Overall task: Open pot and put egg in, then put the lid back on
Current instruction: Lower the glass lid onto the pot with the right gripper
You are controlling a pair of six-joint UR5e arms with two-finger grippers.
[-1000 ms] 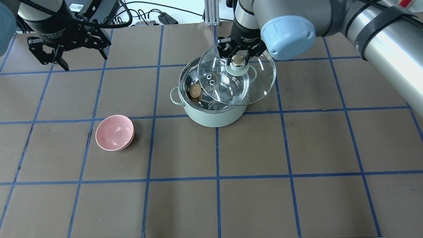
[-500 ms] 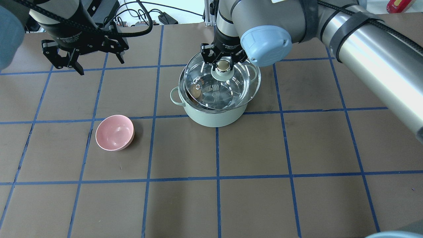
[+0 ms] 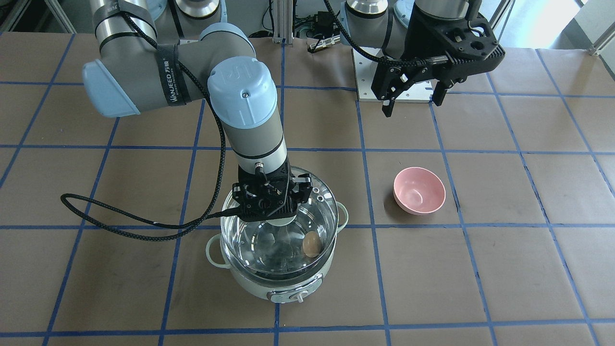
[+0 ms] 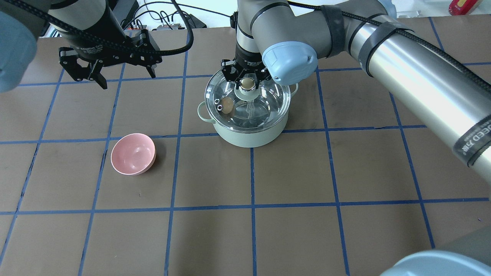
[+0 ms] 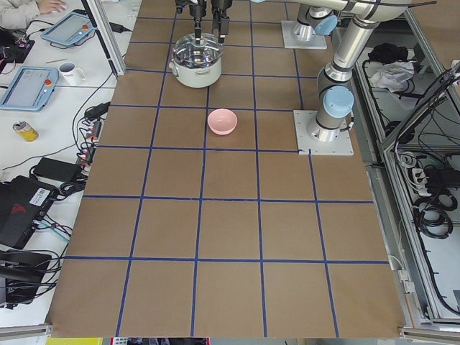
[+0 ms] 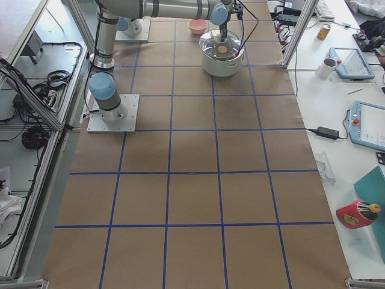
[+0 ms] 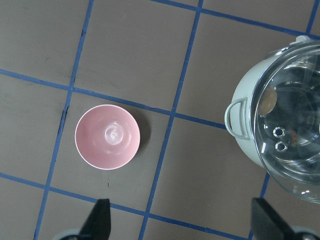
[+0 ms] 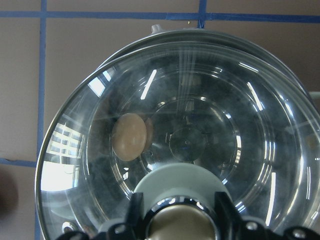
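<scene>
Right gripper (image 4: 248, 82) clamps lid (image 4: 268, 105) by its knob (image 8: 176, 227). Lid is over pot (image 4: 249, 136); can't tell if it's fully seated. Egg (image 4: 227, 104) is inside, by the wall. Left gripper (image 4: 126, 76) is spread, empty, well apart. Risk: if released off-centre, lid lands cocked on the rim and slides. Arm strap (image 3: 175, 79) reads "WANJEED".

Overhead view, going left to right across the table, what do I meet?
Pink bowl → loop handle of the pot → egg inside it → knob of the lid, held by the right gripper. The open left gripper overlaps the bowl's span, so it is left out.
</scene>
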